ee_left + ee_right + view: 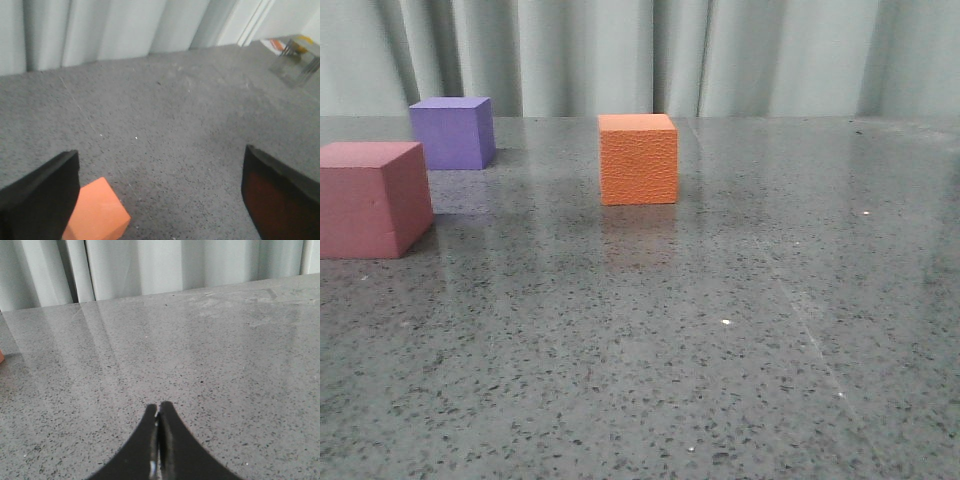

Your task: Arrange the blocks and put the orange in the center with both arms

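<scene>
In the front view the orange cube sits on the grey speckled table, mid-depth and at the centre from left to right. The purple cube sits far back on the left. The pinkish-red cube sits nearer, at the left edge. No gripper shows in the front view. In the left wrist view my left gripper is open wide and empty above the table, and the orange cube lies just inside its one finger. In the right wrist view my right gripper is shut on nothing above bare table.
A pale pleated curtain hangs behind the table's far edge. A clear box-like object stands off the table's far corner in the left wrist view. A sliver of a block shows at the edge of the right wrist view.
</scene>
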Tool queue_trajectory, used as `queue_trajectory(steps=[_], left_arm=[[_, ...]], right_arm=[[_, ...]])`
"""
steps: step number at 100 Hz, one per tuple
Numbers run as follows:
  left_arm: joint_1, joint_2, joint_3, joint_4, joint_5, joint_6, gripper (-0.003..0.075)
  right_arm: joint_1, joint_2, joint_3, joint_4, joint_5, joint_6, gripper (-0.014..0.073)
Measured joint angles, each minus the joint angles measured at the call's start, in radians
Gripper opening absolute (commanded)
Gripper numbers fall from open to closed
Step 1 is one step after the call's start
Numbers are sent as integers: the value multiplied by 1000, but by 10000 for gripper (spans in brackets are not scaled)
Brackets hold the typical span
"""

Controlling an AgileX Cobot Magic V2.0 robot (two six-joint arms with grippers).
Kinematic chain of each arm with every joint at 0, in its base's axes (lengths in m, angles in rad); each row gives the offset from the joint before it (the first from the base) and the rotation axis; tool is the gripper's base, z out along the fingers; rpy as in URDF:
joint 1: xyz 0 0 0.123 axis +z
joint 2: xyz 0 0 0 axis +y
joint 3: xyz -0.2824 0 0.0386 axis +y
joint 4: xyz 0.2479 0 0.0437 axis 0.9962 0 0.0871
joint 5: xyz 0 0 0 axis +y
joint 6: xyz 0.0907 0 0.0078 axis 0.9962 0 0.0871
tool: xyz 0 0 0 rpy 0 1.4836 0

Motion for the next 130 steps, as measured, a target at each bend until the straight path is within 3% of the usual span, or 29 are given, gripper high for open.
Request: queue_trajectory(steps=[20,34,46,130], left_arm=[[-107,207,-149,403,61,-416,610],[-162,315,-267,789,229,-766,610],[-197,374,-331,965,316,-918,610],[-210,509,-349,1024,462,-1108,610]], right_arm=[[0,0,0,0,0,0,-120],[0,0,0,0,0,0,-120],[0,0,0,0,0,0,-120],[0,0,0,0,-1,0,-120]])
